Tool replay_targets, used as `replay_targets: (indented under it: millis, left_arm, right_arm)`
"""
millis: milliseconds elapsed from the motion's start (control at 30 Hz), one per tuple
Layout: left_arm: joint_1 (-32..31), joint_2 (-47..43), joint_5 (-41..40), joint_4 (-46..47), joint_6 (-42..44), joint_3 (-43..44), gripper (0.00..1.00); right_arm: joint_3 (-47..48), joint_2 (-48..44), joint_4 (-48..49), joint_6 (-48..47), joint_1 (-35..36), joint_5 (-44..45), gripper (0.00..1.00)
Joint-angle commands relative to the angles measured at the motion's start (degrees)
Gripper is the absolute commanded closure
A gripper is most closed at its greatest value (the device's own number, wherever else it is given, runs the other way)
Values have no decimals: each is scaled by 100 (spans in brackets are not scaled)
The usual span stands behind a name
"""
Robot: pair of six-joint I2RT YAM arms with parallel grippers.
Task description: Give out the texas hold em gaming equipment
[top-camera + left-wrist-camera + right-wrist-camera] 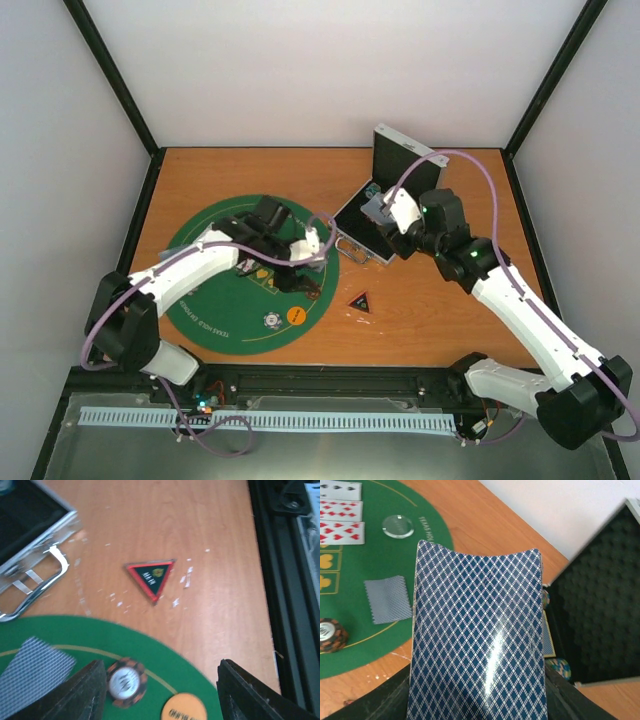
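While the left gripper [161, 670] hangs over the round green felt mat [200, 300] with fingers apart and nothing between them, a striped-edge poker chip [126, 682] sits just beside one finger, with an orange disc [184, 707] near it. Black red-edged triangular marker [151, 578] lies on the wooden table [420, 320], off the mat. Right gripper [477, 697], over the open silver metal case [362, 238], is clamped on a blue diamond-backed playing card [477, 630], which is bowed.

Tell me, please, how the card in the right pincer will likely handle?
Probably floppy: the card bows visibly where the right pincer squeezes its sides. Likely slippery: its patterned back shows a bright glare streak, so it seems glossy. It looks thin, so probably very light.
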Motion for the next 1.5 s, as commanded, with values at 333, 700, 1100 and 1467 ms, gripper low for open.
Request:
replay_targets:
  millis: [333, 700, 1100, 1467]
  left_arm:
    - [-1986, 1381, -1181, 230, -472, 1024, 18]
    - [-2096, 2833, -1883, 516, -876, 1970, 0]
    - [-2296, 3363, -1894, 645, 302, 1967, 0]
    - [-2296, 3867, -1814, 420, 930, 2301, 2]
  right_arm:
    - [-220, -137, 11, 689, -1283, -276, 48]
    - [-381, -173, 288, 663, -1495, -460, 47]
    - [-416, -120, 298, 626, -1497, -715, 48]
    - [-545, -237, 276, 563, -1493, -911, 48]
